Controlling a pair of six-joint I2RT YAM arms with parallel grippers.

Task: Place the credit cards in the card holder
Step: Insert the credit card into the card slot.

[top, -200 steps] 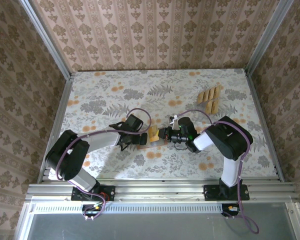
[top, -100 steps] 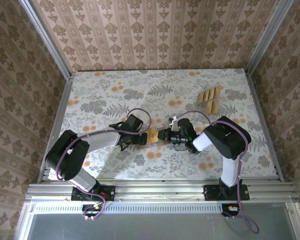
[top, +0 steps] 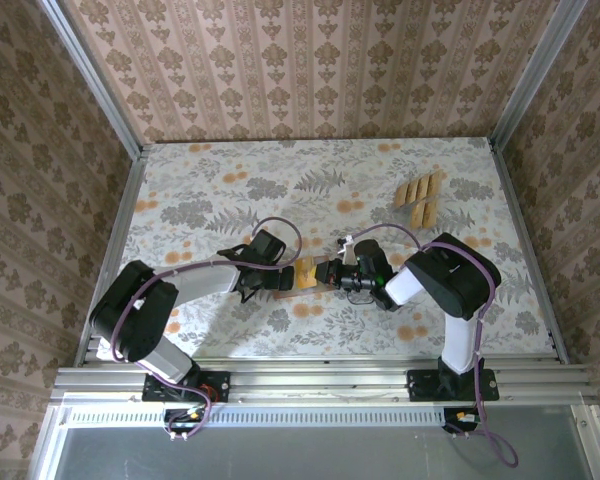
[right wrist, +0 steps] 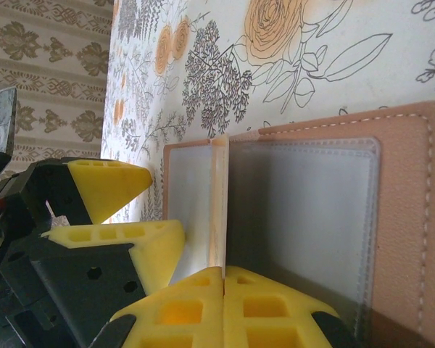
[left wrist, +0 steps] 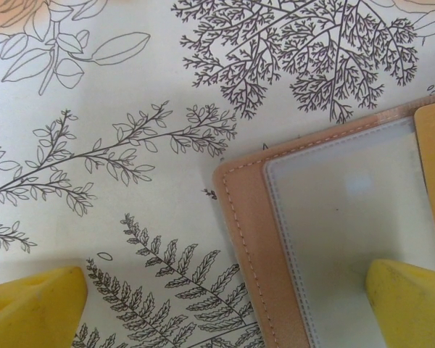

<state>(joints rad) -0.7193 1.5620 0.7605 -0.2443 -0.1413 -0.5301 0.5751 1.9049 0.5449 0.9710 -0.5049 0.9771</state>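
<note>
**A:** Closest in, the right gripper (right wrist: 223, 284) is clamped tight on one credit card (right wrist: 219, 196), which stands on edge between the yellow pads.

**B:** Right beneath it is the card holder (right wrist: 402, 217), lying open and flat near the middle of the table (top: 210, 180), pocket panels up. The card's lower edge sits about at the lip between the two panels.

**A:** Just past that, the left gripper (left wrist: 225, 290) has its jaws spread wide and grasps nothing. One finger (left wrist: 409, 301) is down on the clear panel, and the other is out over the bare cloth.

**B:** I'd say it's pinning the wallet. That makes sense, because a light leather fold like this would likely skate on the cloth when a card pushes into it.

**A:** How will the card handle?

**B:** It looks thin, stiff and slick, and it weighs next to nothing. I'd hold it by the trailing short edge so the leading edge is free to enter the slot. Push it at an angle and it may bow or jam on the stitching.

**A:** Way out at the far right of the table are the spare cards (top: 420, 189), lying in two small groups well apart from the wallet.

**B:** They lie flat, so they'll be fiddly to pick up. Each one probably needs an edge tipped up first.
</note>
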